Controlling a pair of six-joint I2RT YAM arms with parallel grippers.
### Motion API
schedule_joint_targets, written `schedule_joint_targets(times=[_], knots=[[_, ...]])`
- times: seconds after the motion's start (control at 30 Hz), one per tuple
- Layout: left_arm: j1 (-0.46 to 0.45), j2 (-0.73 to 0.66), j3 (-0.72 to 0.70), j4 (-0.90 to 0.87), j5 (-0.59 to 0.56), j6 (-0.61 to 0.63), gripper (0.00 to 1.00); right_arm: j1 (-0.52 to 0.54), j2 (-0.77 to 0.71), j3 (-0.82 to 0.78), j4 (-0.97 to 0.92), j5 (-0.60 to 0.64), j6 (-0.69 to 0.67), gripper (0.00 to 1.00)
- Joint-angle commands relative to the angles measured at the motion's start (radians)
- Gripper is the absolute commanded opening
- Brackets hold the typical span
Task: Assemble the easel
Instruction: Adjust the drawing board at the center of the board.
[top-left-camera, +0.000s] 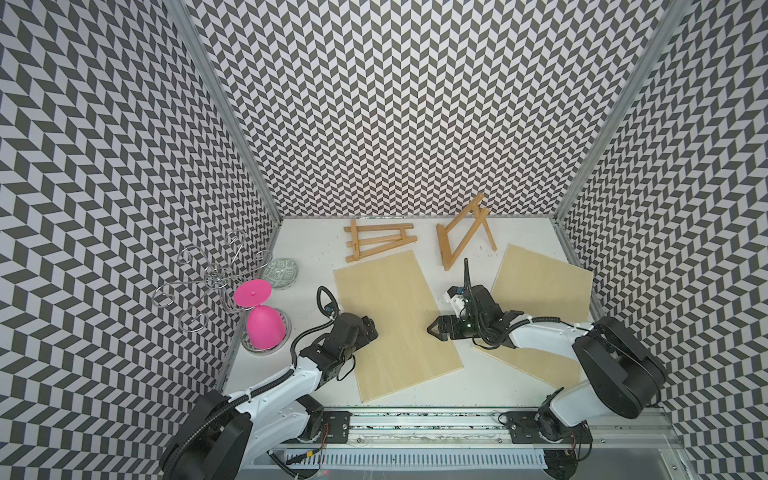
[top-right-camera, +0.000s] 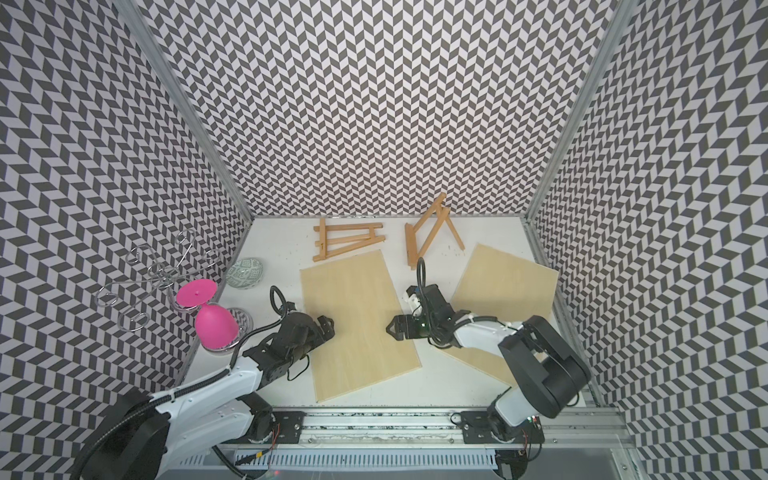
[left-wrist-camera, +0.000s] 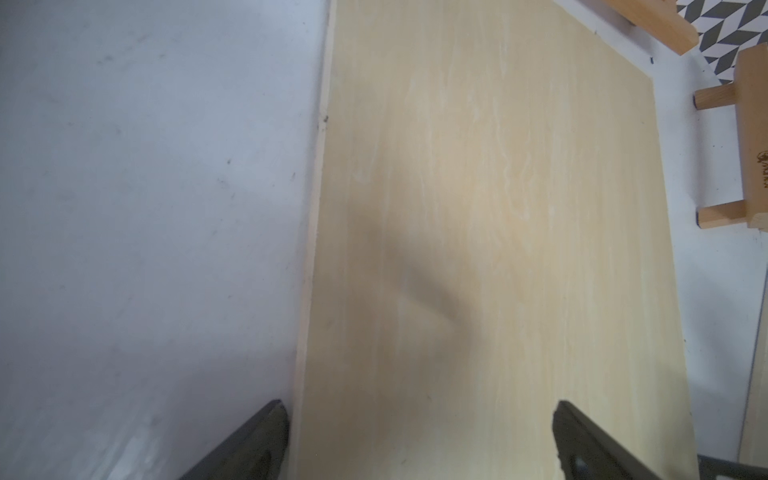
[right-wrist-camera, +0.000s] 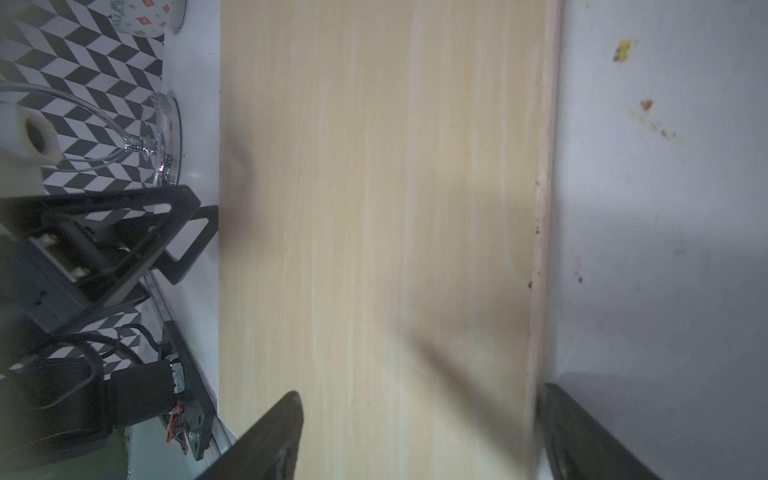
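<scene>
Here, both arms flank the centre board (top-left-camera: 395, 328), a thin, stiff sheet of pale wood lying flat on the white table (top-left-camera: 307, 249). It looks light but hard to pinch from above, so a long edge seems the place to take it. The left gripper (top-left-camera: 371, 328) hovers empty, jaws wide apart, astride the board's left edge. The right gripper (top-left-camera: 433, 330), likewise spread and empty, straddles the opposite edge. The folded easel (top-left-camera: 380, 243) is made of light hinged slats that would likely swing if lifted by one leg, so it is probably best gripped at a cross rail. It lies flat by the back wall, just beyond the board's far edge and well apart from both grippers. A second easel (top-left-camera: 463, 235) stands propped open on the right arm's side, near a second board (top-left-camera: 544, 291).
</scene>
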Motion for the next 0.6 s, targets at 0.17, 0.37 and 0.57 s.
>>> schedule_joint_targets(times=[0.17, 0.37, 0.57], knots=[[0.021, 0.072, 0.005, 0.050, 0.127, 0.037, 1.00, 0.013, -0.085, -0.045, -0.020, -0.064, 0.056, 0.89], [0.072, 0.069, 0.009, 0.030, 0.158, 0.079, 1.00, -0.033, -0.052, -0.016, -0.003, -0.008, 0.050, 0.92], [0.093, 0.050, -0.026, 0.100, 0.217, 0.105, 1.00, -0.028, 0.000, 0.000, 0.018, -0.011, 0.046, 0.95]])
